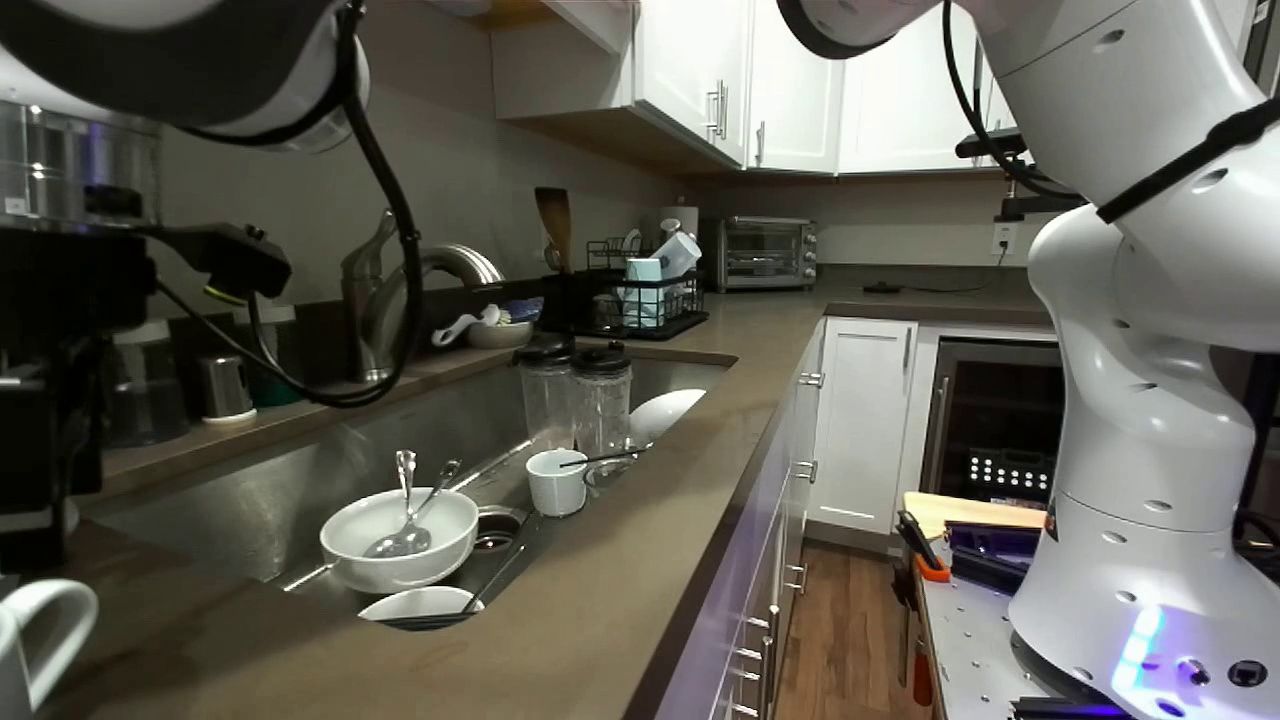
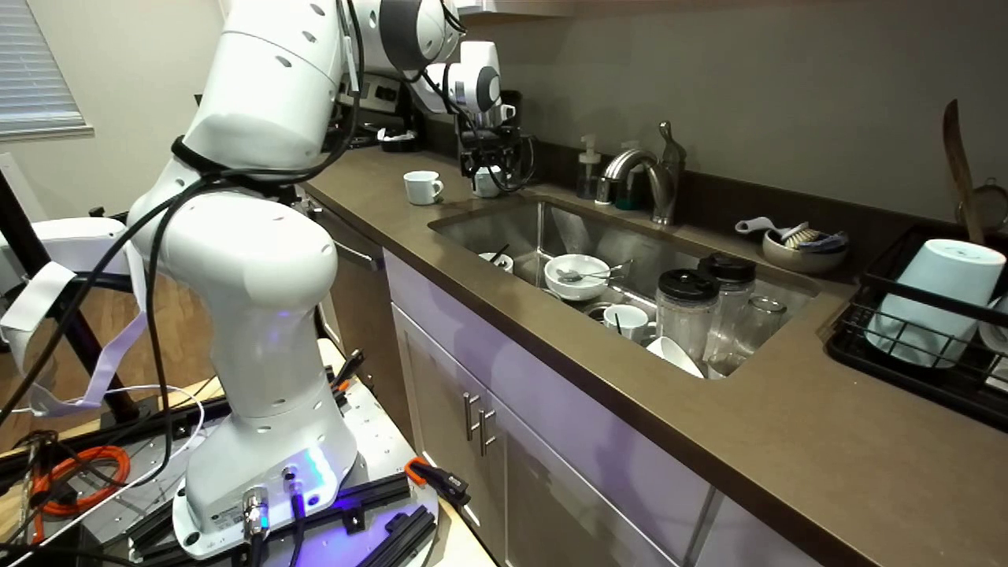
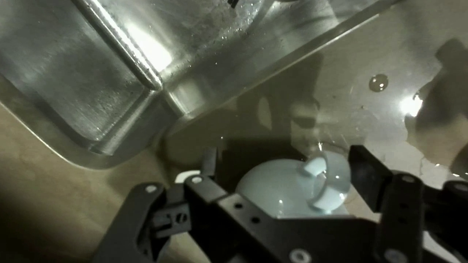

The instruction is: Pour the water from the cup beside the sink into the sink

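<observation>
A white cup (image 3: 278, 188) with a loop handle stands on the counter just off the corner of the steel sink (image 3: 109, 140). My gripper (image 3: 285, 168) reaches down around it, fingers wide apart. Dark counter shows between the cup and the left finger. The handle is close by the right finger (image 3: 369, 179); whether they touch I cannot tell. In an exterior view the same cup (image 2: 487, 183) shows partly behind the gripper (image 2: 496, 161), beyond the far end of the sink (image 2: 520, 216). What the cup holds is hidden.
A similar white mug (image 2: 423, 187) stands nearby on the counter. The sink holds a bowl with spoons (image 2: 577, 276), several cups and lidded clear jars (image 2: 687, 307). A gooseneck faucet (image 2: 661, 177) and soap bottle (image 2: 588, 169) line the back. Water (image 3: 378, 83) wets the counter beside the cup.
</observation>
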